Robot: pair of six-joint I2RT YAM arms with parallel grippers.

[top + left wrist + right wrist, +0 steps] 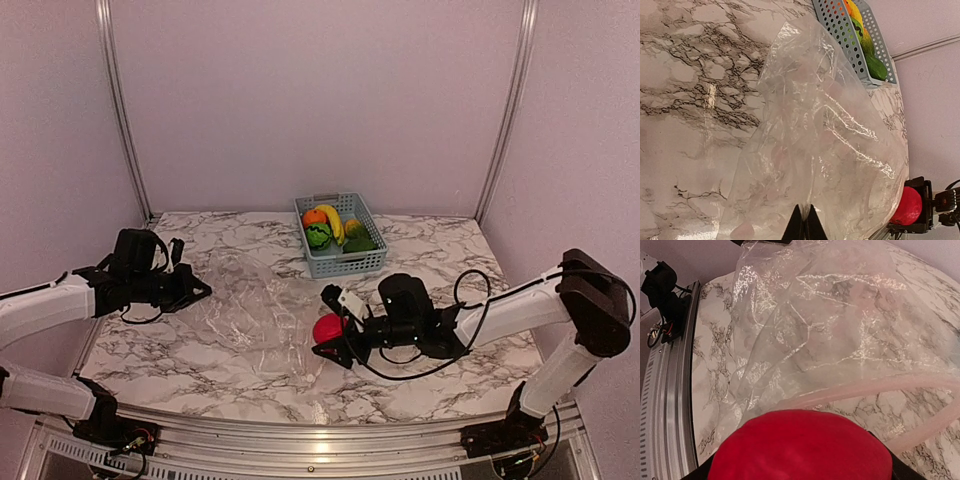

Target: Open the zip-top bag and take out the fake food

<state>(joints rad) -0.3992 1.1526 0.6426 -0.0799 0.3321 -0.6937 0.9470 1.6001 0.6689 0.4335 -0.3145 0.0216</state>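
The clear, crinkly zip-top bag (250,310) is held up off the marble table at its left end; it looks empty. My left gripper (203,292) is shut on a fold of its plastic (804,222) at its left edge. My right gripper (328,338) is shut on a pink-red round fruit (326,329), just off the bag's right edge. That fruit fills the bottom of the right wrist view (800,447), with the whitish zip strip (880,387) curving just beyond it. The rest of the fake food lies in the basket: a banana (331,222), an orange ball (314,216), a striped green ball (319,237) and a dark green vegetable (359,243).
The light blue lattice basket (340,264) stands at the back centre, beyond the bag and my right gripper. A metal rail (300,440) runs along the table's near edge. Upright frame posts stand at the back corners.
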